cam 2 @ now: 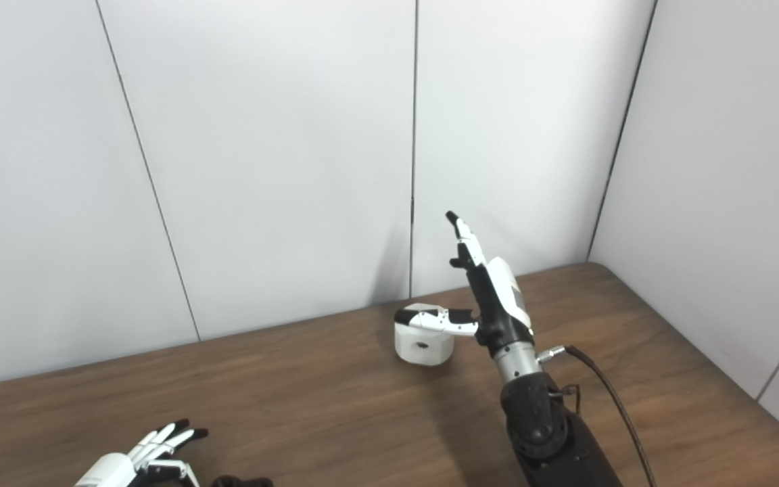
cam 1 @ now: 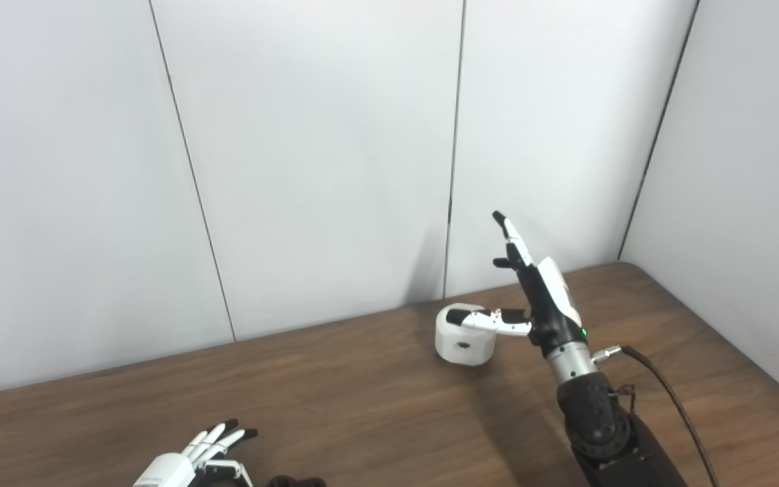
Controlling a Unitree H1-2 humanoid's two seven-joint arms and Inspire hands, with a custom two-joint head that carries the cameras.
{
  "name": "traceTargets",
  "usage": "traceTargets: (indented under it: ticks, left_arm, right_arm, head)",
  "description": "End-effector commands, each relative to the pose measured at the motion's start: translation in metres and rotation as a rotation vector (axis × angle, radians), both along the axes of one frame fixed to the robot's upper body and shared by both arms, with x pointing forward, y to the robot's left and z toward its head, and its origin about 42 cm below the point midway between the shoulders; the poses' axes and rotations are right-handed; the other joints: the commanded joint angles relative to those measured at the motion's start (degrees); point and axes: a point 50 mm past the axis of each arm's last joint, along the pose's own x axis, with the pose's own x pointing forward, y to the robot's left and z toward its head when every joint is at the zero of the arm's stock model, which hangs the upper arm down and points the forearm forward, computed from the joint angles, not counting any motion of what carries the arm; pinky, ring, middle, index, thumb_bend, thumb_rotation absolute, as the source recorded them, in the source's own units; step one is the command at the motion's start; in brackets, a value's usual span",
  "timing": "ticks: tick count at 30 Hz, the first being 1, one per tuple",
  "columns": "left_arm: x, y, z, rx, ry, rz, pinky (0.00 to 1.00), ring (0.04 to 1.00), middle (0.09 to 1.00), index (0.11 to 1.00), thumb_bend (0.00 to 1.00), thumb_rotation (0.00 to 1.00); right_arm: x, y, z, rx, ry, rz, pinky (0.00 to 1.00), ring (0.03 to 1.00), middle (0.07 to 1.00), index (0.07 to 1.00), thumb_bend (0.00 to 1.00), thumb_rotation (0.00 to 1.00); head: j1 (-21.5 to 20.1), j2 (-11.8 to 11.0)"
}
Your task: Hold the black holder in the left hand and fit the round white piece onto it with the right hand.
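The round white piece [cam 1: 464, 338] stands on the brown table near the back wall, with a small hole in its side. My right hand [cam 1: 538, 291] is raised just to the right of it, open, fingers pointing up and the thumb stretched out over the piece's top. My left hand [cam 1: 190, 456] rests low at the bottom left edge, fingers spread and open, holding nothing. A small part of the black holder [cam 1: 295, 481] shows at the bottom edge just right of the left hand; the rest is cut off.
The wooden table [cam 1: 335, 399] meets white wall panels at the back and on the right, forming a corner at the far right. A black cable [cam 1: 673, 399] runs from my right wrist down to the bottom edge.
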Motion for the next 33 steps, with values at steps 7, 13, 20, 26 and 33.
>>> traceTargets:
  ticks: [7, 13, 20, 26, 33]
  left_arm:
    - [-0.0062, -0.0014, -0.0048, 0.074, 0.032, -0.024, 1.0, 0.997, 0.913, 0.482, 0.52, 0.05]
    - [-0.0057, -0.0031, -0.0049, 0.084, 0.031, -0.024, 1.0, 0.999, 0.914, 0.481, 0.52, 0.05]
    - [-0.006, -0.0047, -0.0071, 0.083, 0.036, -0.019, 1.0, 1.0, 0.916, 0.482, 0.52, 0.05]
    - [-0.0053, -0.0051, -0.0092, 0.079, 0.036, -0.02, 1.0, 1.0, 0.917, 0.482, 0.52, 0.05]
    - [-0.0068, -0.0047, -0.0115, 0.061, 0.041, -0.021, 1.0, 1.0, 0.917, 0.482, 0.52, 0.05]
  right_arm:
    - [0.0002, -0.0021, 0.022, -0.046, -0.045, 0.046, 0.03, 0.072, 0.116, 0.131, 0.64, 0.0]
    - [-0.0012, -0.0022, 0.0232, -0.075, -0.001, 0.073, 0.04, 0.072, 0.115, 0.13, 0.64, 0.0]
    - [0.0006, -0.0045, 0.0215, -0.199, 0.005, 0.054, 0.04, 0.08, 0.121, 0.133, 0.66, 0.0]
    - [0.0007, -0.0025, 0.0245, -0.293, -0.027, 0.059, 0.05, 0.082, 0.119, 0.135, 0.64, 0.0]
    - [-0.0003, -0.0017, 0.0304, -0.31, -0.05, 0.051, 0.05, 0.083, 0.122, 0.143, 0.64, 0.0]
  head:
    - [0.8, 1.7]
    - [1.0, 1.8]
    - [1.3, 1.0]
    - [1.1, -0.1]
    - [1.4, -1.3]
